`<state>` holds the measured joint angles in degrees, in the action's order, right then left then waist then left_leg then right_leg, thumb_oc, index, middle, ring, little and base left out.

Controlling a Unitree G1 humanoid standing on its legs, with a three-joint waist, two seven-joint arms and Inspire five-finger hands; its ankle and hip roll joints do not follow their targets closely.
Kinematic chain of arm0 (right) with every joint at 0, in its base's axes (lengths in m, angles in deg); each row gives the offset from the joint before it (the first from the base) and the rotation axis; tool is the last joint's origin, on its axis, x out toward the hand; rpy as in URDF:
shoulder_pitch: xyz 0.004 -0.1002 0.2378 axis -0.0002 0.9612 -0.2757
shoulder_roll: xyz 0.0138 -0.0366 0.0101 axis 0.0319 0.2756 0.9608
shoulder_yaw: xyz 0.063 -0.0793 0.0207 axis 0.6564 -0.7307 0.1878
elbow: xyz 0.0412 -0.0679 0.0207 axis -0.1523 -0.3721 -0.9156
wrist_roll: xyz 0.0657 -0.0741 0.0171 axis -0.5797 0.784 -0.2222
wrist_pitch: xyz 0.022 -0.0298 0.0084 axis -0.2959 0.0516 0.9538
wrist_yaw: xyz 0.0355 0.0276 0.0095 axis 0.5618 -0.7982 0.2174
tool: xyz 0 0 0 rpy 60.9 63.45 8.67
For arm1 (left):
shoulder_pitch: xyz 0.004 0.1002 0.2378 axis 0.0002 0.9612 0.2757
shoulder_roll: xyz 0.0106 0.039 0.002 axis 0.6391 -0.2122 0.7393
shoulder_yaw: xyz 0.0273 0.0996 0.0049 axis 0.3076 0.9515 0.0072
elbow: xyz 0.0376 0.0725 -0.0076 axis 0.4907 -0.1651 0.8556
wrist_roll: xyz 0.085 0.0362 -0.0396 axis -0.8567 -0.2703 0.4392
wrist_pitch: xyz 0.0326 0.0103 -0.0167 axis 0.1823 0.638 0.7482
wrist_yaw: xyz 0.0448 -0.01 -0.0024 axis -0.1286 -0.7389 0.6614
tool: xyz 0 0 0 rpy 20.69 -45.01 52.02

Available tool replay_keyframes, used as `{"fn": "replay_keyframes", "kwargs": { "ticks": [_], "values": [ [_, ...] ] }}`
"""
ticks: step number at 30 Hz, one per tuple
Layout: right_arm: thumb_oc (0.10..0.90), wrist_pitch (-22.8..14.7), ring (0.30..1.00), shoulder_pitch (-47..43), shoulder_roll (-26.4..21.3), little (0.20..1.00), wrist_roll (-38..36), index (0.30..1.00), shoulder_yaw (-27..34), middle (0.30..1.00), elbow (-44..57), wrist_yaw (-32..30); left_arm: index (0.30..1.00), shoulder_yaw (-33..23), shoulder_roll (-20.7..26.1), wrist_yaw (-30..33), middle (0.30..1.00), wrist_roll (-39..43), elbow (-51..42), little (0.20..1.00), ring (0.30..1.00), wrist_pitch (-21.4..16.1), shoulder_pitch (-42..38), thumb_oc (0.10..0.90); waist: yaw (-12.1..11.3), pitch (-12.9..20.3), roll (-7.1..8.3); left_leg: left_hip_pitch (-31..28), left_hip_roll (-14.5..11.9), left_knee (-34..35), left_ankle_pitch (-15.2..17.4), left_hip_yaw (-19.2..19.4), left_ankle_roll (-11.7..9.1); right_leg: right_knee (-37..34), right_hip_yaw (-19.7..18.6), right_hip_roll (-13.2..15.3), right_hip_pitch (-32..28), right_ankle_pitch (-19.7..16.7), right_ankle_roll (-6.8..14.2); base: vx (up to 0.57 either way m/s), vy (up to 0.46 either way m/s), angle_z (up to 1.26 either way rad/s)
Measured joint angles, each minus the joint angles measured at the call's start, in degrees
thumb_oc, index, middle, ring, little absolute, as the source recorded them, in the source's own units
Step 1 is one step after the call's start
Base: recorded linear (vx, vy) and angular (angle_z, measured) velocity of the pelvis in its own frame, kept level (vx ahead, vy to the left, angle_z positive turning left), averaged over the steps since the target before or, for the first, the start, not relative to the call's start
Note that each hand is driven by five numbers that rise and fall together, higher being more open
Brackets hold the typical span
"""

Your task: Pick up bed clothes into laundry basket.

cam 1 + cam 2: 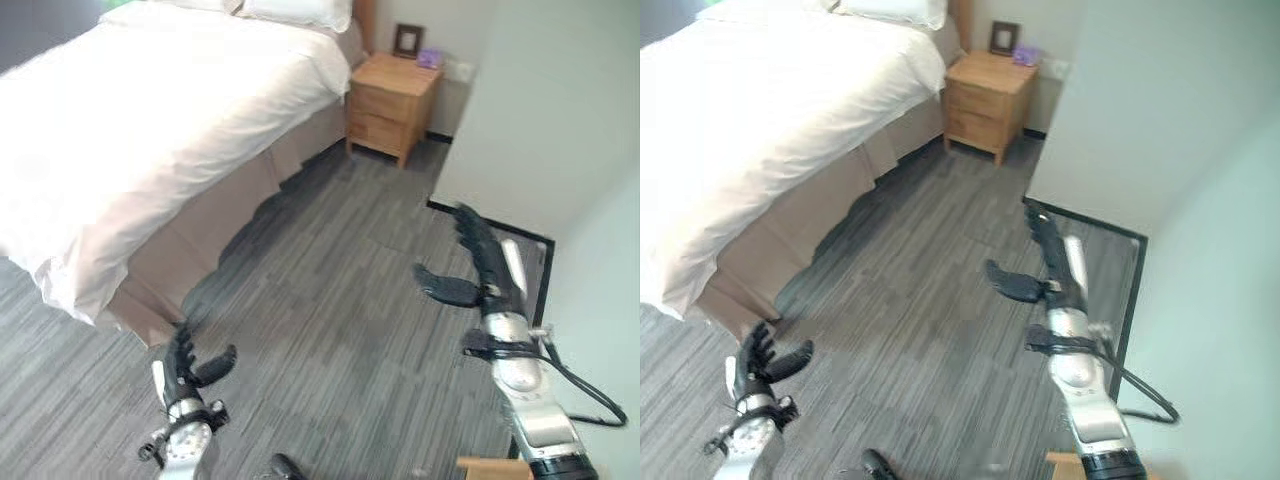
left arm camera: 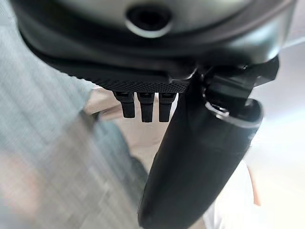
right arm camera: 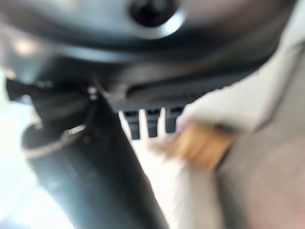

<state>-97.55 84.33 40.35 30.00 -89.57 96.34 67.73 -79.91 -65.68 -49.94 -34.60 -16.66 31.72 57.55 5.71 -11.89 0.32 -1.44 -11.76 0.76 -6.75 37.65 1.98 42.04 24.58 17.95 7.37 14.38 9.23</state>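
The white bed clothes (image 1: 150, 120), a smooth duvet with white pillows (image 1: 300, 12) at its head, lie spread over the bed well ahead of the left hand and up to its left; a beige fabric bed skirt (image 1: 200, 235) hangs below the duvet's edge down to the floor, its nearest corner just beyond the left hand's fingertips; the left hand (image 1: 185, 368) hangs low over the grey striped carpet (image 1: 330, 300), fingers straight and spread, thumb out to the side, nothing in it; the right hand (image 1: 478, 265) is raised further forward and well apart from the bed, fingers stretched out flat and thumb held wide, likewise empty; beyond it, beside the head of the bed, stands a small light wooden nightstand with two drawers (image 1: 392, 95), carrying a dark picture frame (image 1: 407, 40) and a small purple object (image 1: 430, 58); a pale wall (image 1: 540, 110) runs along the right hand's outer side.
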Motion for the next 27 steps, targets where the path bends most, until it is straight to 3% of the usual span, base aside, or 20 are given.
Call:
{"fn": "replay_keyframes", "kwargs": {
  "ticks": [1, 3, 4, 5, 6, 7, 9, 12, 13, 15, 16, 17, 18, 19, 20, 21, 22, 23, 25, 27],
  "values": [
    [0.8, -0.2, 0.9, -0.4, 0.6, 0.9, 0.1, 0.9, -0.7, 0.9, 0.8, 0.2, 0.9, -0.2, 1.0, -0.3, 0.9, 0.0, 0.0, 0.9, 0.9, -0.1, -1.1, 0.8, 0.2, -0.1, 0.59, 0.5, -1.0, 0.1, -0.9, -1.6, -0.9, -4.7, -4.8, -2.3, 1.6, -0.3, -0.7, 0.04, -0.18, 1.51],
    [0.8, -1.5, 0.9, -2.3, 1.4, 0.9, 0.8, 0.9, -2.8, 0.9, -4.6, 0.3, 0.9, 0.7, 2.8, -1.2, 0.9, 0.3, -0.2, 0.9, 0.9, -0.5, -2.8, 0.8, 0.0, 0.7, 3.94, 1.5, -1.7, 0.6, -2.5, -9.7, -3.2, -17.1, -14.4, -4.1, 3.9, -4.0, -3.0, 0.14, -0.156, 1.86],
    [0.8, -2.4, 0.9, -1.7, 2.9, 0.9, 1.5, 0.9, -2.8, 0.9, -10.0, 0.1, 0.9, 2.3, 3.5, -2.1, 0.9, 0.5, -0.9, 0.9, 0.9, -0.8, -2.4, 0.8, 0.1, 1.2, 4.71, 3.3, -2.0, 0.9, -2.7, -14.5, -4.0, -23.4, -20.9, -6.3, 2.6, -8.4, -1.7, 0.19, -0.124, 2.12],
    [0.8, -0.7, 0.9, -1.8, 5.0, 0.9, 3.0, 0.9, -1.7, 0.9, -16.9, -0.5, 0.9, 4.0, 3.4, -2.8, 0.9, 0.5, -1.3, 0.9, 0.9, -0.7, -1.8, 0.8, -0.2, 1.3, 4.18, 2.8, -4.3, 2.1, -2.4, -19.5, -3.9, -23.7, -23.0, -11.0, -0.5, -7.2, -3.1, 0.06, -0.166, 1.73],
    [0.8, 1.4, 0.9, -1.8, 5.5, 0.9, 3.2, 0.9, -1.6, 0.9, -19.2, -0.5, 0.9, 5.0, 3.4, -3.1, 0.9, 0.5, -2.1, 0.9, 0.9, -0.7, -0.8, 0.8, -1.4, 1.2, 4.15, 2.6, -3.7, 2.3, -1.9, -19.9, -3.3, -23.4, -22.8, -11.3, -0.8, -6.7, -3.8, 0.08, -0.223, 1.33],
    [0.8, 4.0, 0.9, -0.5, 4.9, 0.9, 3.3, 0.9, -0.1, 0.9, -21.4, -0.2, 0.9, 6.4, 2.4, -5.1, 0.9, 0.5, -3.1, 0.9, 0.9, -0.6, 0.7, 0.8, -2.1, 0.5, 1.99, 3.1, -2.1, 1.9, -2.4, -21.2, -3.0, -24.2, -21.3, -12.2, -2.5, -5.8, -3.6, 0.0, -0.24, 1.06],
    [0.8, 6.1, 0.9, 1.9, 3.8, 0.9, 3.3, 0.9, 2.6, 0.9, -22.7, -0.1, 0.9, 6.6, 1.7, -7.1, 0.9, 0.9, -4.8, 0.9, 0.9, -0.9, 3.0, 0.8, -2.0, 0.1, -1.05, 1.8, -2.4, 2.7, -4.0, -22.2, -2.8, -24.6, -21.4, -13.5, -3.2, -4.2, -5.4, 0.0, -0.265, 0.83],
    [0.8, 6.5, 0.9, 2.8, 3.6, 0.9, 3.2, 0.9, 2.9, 0.9, -22.6, 0.1, 0.9, 2.4, 2.0, -8.2, 0.9, 1.2, -7.4, 0.9, 0.9, -0.9, 4.8, 0.8, -1.7, -0.1, -0.95, 1.9, -2.6, 0.2, -6.3, -21.0, -2.4, -29.6, -20.5, -13.9, -7.3, -5.3, -6.5, 0.03, -0.243, 0.11],
    [0.8, 6.5, 0.9, 2.9, 3.6, 0.9, 3.0, 0.9, 3.1, 0.9, -22.5, 0.1, 0.9, 1.0, 2.3, -8.2, 0.9, 1.2, -9.3, 0.9, 0.9, -1.3, 4.9, 0.8, -2.1, -0.7, 0.54, 2.7, -2.1, -2.1, -4.6, -21.3, -3.1, -32.0, -20.2, -13.1, -10.0, -5.9, -6.8, -0.04, -0.181, 0.11],
    [0.8, 6.4, 0.9, 2.6, 1.5, 0.9, 3.0, 0.9, 3.5, 0.9, -21.5, 0.2, 0.9, -0.4, 2.3, -8.7, 0.9, 1.7, -13.8, 0.9, 0.9, -2.8, 5.0, 0.8, -3.3, -0.5, 0.46, 2.7, -0.1, 2.1, -5.2, -22.6, -4.5, -35.5, -20.2, -13.3, -12.9, -6.7, -6.4, -0.12, -0.141, -0.04],
    [0.8, 6.3, 0.9, 2.8, 0.8, 0.9, 3.0, 0.9, 4.2, 0.9, -20.7, 0.5, 0.9, -0.6, 2.5, -8.7, 0.9, 2.1, -16.1, 0.9, 0.9, -3.8, 5.1, 0.8, -3.6, -0.2, -0.72, 2.7, -0.2, 1.9, -7.6, -20.9, -4.7, -37.3, -20.0, -14.4, -14.6, -6.9, -6.1, -0.15, -0.109, 0.25],
    [0.8, 6.1, 0.9, 3.4, 0.8, 0.9, 2.9, 0.9, 4.6, 0.9, -20.3, 0.5, 0.9, -0.8, 2.8, -8.7, 0.9, 2.5, -17.1, 0.9, 0.9, -4.5, 4.2, 0.8, -3.5, -0.1, -0.59, 2.7, 0.3, 2.2, -7.1, -20.7, -4.6, -37.4, -18.3, -14.9, -16.0, -6.8, -6.0, -0.25, -0.122, 0.76],
    [0.8, 6.0, 0.9, 3.7, 0.2, 0.9, 2.9, 0.9, 4.8, 0.9, -20.2, 0.6, 0.9, -0.8, 2.2, -8.6, 0.9, 2.9, -17.5, 0.9, 0.9, -4.8, 1.3, 0.8, -2.9, -0.4, -0.86, 2.8, 0.6, 1.7, -7.6, -18.3, -3.6, -33.8, -16.3, -14.7, -15.3, -6.4, -5.5, -0.25, -0.127, 1.16],
    [0.8, 5.8, 0.9, 3.3, -0.3, 0.9, 2.9, 0.9, 4.5, 0.9, -20.1, 0.9, 0.9, -0.8, 1.4, -8.0, 0.9, 3.5, -17.5, 0.9, 0.9, -4.8, -0.8, 0.8, -2.2, -1.3, -1.7, 3.0, -0.2, 1.6, -8.9, -14.0, -0.4, -27.1, -14.9, -13.4, -11.7, -3.4, -4.4, -0.34, -0.184, 1.2],
    [0.8, 5.2, 0.9, 1.7, -1.0, 0.9, 2.9, 0.9, 2.9, 0.9, -19.7, 1.1, 0.9, -1.4, 1.8, -7.4, 0.9, 3.7, -18.1, 0.9, 0.9, -5.4, -1.4, 0.8, -1.2, -1.8, -2.1, 3.6, 0.4, 3.2, -11.8, -10.0, 1.7, -29.0, -13.4, -14.1, -8.4, -1.5, -5.3, -0.34, -0.188, 1.04],
    [0.8, 5.0, 0.9, 0.3, -0.9, 0.9, 2.9, 0.9, 1.7, 0.9, -18.2, 1.5, 0.9, -2.3, 3.5, -7.6, 0.9, 3.9, -18.9, 0.9, 0.9, -6.1, -1.6, 0.8, -0.8, -1.8, -0.68, 4.7, 2.2, 4.3, -14.0, -6.2, 1.3, -35.3, -13.5, -14.0, -6.8, -8.3, -9.3, -0.21, -0.134, 1.06],
    [0.8, 4.4, 0.9, 0.4, -0.6, 0.9, 2.9, 0.9, 2.0, 0.9, -17.6, 1.7, 0.9, -2.1, 3.9, -8.1, 0.9, 4.0, -18.8, 0.9, 0.9, -6.0, -1.6, 0.8, -0.3, -2.2, -0.74, 4.7, 2.2, 3.0, -12.1, -5.5, 1.4, -35.8, -11.2, -13.4, -7.8, -11.0, -10.0, -0.15, -0.056, 0.64],
    [0.8, 4.5, 0.9, 0.6, 0.3, 0.9, 2.9, 0.9, 2.0, 0.9, -17.5, 2.0, 0.9, -2.0, 4.2, -8.7, 0.9, 3.9, -19.1, 0.9, 0.9, -6.0, -0.6, 0.8, -1.2, -2.4, 0.25, 4.8, 1.1, -3.4, -5.7, -4.3, 1.0, -36.2, -11.2, -12.4, -8.9, -11.3, -10.6, -0.08, 0.022, 0.48],
    [0.8, 4.4, 0.9, 2.7, 1.0, 0.9, 2.9, 0.9, 2.2, 0.9, -15.3, 2.1, 0.9, -1.8, 4.0, -9.4, 0.9, 3.9, -18.8, 0.9, 0.9, -5.8, 1.9, 0.8, 0.9, -2.3, 2.67, 3.3, -2.5, -13.2, 1.4, 1.1, -5.3, -39.9, -6.9, -10.8, -14.2, -12.2, -9.8, -0.01, 0.136, 0.8],
    [0.8, 4.3, 0.9, 3.2, 0.5, 0.9, 2.9, 0.9, 4.3, 0.9, -14.9, 2.3, 0.9, -1.5, 2.6, -10.3, 0.9, 3.5, -18.7, 0.9, 0.9, -5.4, 3.7, 0.8, 1.5, -1.5, 1.25, -0.8, -3.1, -7.0, 2.6, -1.1, -7.8, -40.6, -5.3, -10.4, -15.3, -12.5, -9.0, -0.02, 0.121, 0.72]
  ]
}}
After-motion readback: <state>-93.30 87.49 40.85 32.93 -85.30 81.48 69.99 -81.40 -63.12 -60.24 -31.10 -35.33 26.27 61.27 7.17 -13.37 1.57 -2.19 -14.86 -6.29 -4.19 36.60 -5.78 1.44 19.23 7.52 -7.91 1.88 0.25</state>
